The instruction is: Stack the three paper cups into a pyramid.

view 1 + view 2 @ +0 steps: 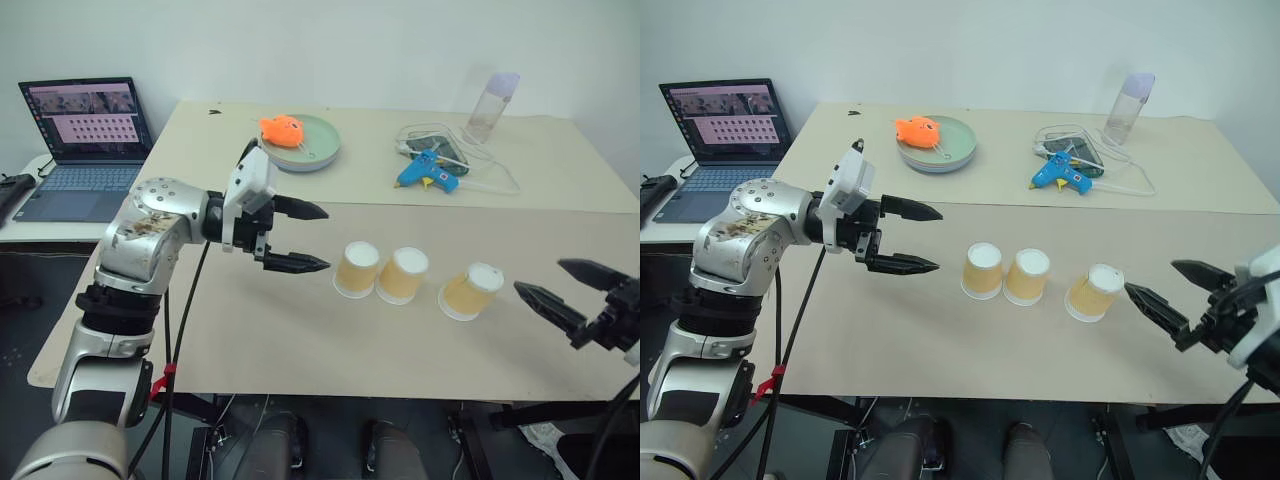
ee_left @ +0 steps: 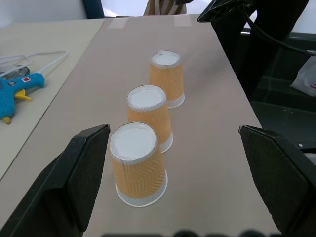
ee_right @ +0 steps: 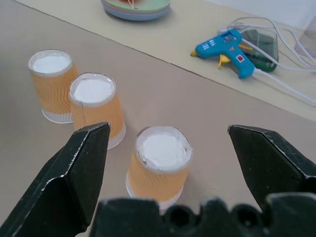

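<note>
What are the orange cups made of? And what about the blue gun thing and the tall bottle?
The three paper cups look like matte paper: their tan-orange sides show a pressed zigzag ripple, and the white bases facing up look dull. The blue glue gun seems to be hard, smooth plastic with a slight shine. The bottle looks like frosted, see-through plastic, though it could be glass.

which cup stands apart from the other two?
The cup nearest the right pincer. A clear gap separates it from the middle cup and the left cup, which stand side by side near the left pincer. All three are upside down.
</note>
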